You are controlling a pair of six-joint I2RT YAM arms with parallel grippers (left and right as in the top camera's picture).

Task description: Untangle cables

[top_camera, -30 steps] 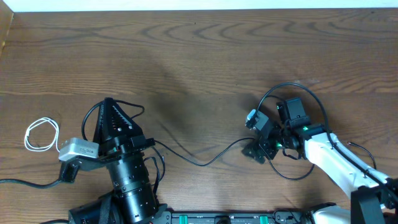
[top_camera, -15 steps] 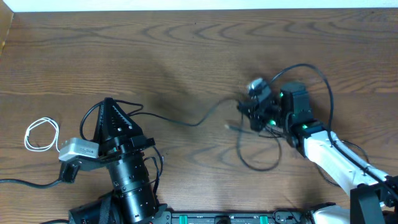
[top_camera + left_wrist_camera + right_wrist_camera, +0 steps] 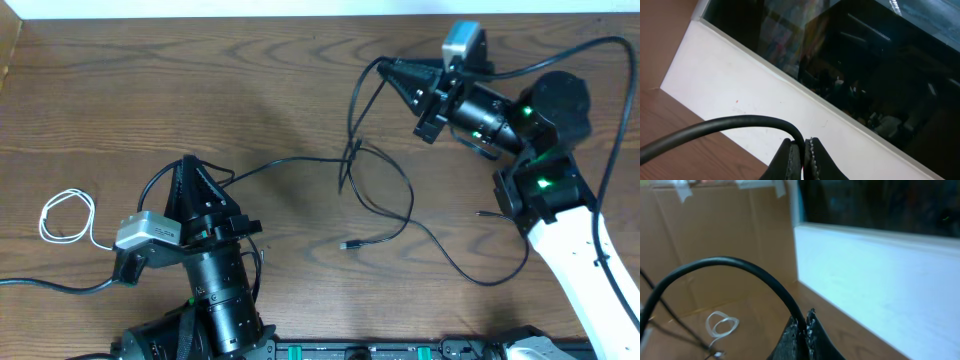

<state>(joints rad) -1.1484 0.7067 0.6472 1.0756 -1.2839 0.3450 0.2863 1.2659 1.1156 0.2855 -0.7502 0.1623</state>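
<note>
- I look down on a brown wood-grain table [image 3: 200,90]; a white strip runs along its far edge.
- A short white cable [image 3: 66,215] lies coiled in a small loop near the left edge.
- The black cables [image 3: 408,190] sprawl in loose loops right of centre, and one small plug [image 3: 347,244] rests on the wood.
- Another loose black end [image 3: 484,212] lies further right.
</note>
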